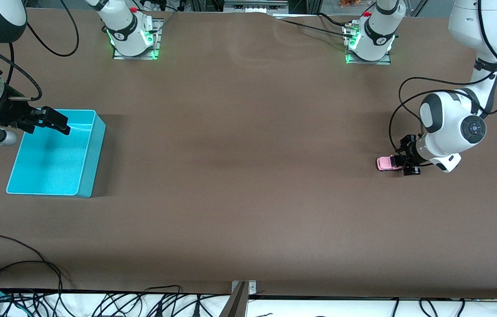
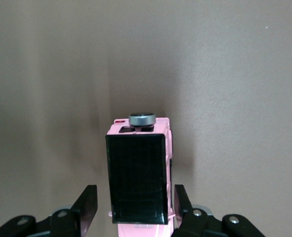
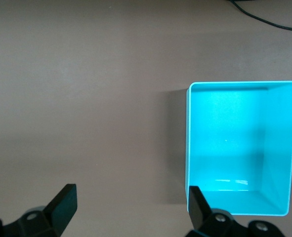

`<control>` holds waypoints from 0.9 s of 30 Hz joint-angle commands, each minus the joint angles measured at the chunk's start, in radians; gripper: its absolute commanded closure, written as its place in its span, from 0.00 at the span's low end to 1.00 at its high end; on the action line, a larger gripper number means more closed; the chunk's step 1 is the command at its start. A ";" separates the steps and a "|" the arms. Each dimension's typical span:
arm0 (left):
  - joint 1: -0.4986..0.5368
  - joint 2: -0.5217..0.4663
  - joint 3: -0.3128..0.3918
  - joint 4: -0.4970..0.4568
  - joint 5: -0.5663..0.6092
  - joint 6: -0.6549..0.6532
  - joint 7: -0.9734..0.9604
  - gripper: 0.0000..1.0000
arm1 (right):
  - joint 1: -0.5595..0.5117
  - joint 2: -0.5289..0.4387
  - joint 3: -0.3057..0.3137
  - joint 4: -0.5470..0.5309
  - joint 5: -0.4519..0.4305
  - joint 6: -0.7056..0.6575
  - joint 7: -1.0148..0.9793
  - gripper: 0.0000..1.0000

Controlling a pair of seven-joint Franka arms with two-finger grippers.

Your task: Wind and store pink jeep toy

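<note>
Pink jeep toy (image 1: 387,163) sits upright on the table (image 1: 248,176), long axis running between the arms' ends (hood end toward the right arm's). Left gripper (image 1: 400,164) straddles its other end w/ fingers (image 2: 89,205) beside the body; grip or gap — can't tell. Right gripper (image 1: 61,125) waits spread wide over the turquoise bin (image 1: 92,152).

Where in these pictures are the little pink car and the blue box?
pink jeep toy (image 2: 138,185): left wrist view, on its black roof.
turquoise bin (image 1: 91,160): front view, on its outer side wall.

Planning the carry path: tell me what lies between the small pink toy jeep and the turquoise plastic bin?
Only bare brown tabletop between jeep and bin, per the front view.
</note>
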 commanded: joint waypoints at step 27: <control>-0.151 -0.046 -0.015 0.046 0.118 -0.032 -0.264 0.91 | 0.003 -0.006 0.001 0.013 -0.011 -0.013 -0.010 0.00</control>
